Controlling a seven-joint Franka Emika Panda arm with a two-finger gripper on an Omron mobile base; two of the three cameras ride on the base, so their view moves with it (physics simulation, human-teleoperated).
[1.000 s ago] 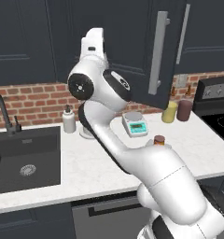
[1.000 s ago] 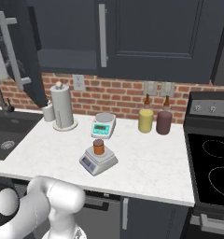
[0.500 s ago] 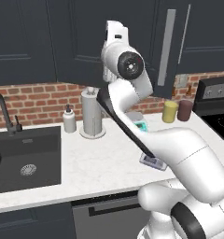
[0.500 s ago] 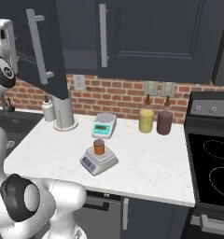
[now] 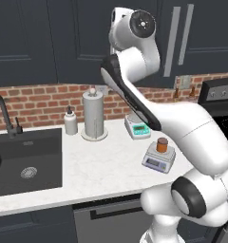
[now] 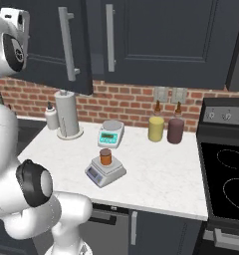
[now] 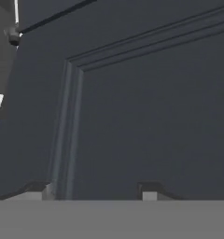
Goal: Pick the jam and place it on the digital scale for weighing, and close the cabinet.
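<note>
The jam (image 6: 106, 157), a small orange-brown jar with a darker lid, stands upright on the silver platform of the low grey digital scale (image 6: 96, 173) near the counter's front; the jam (image 5: 162, 144) and the scale (image 5: 153, 163) also appear in the left base view. The dark cabinet door (image 6: 47, 55) with its silver bar handle (image 6: 67, 45) hangs slightly ajar, its edge overlapping the neighbouring door. My arm reaches high toward it. In the hand view my gripper (image 7: 95, 193) is open, its fingertips (image 7: 39, 191) wide apart and close against the door panel (image 7: 142, 107), holding nothing.
A white scale with a teal panel (image 6: 111, 133) sits behind the digital scale. A paper towel roll (image 6: 66, 114) and soap bottle (image 6: 52, 118) stand at the left, a yellow canister (image 6: 156, 129) and brown canister (image 6: 175, 131) at the wall. The stove (image 6: 226, 169) lies right, the sink (image 5: 25, 161) left.
My arm has swung up and rightward along the cabinets, and the open door has swung with it from wide open to nearly shut. The jam and scale have stayed put.
</note>
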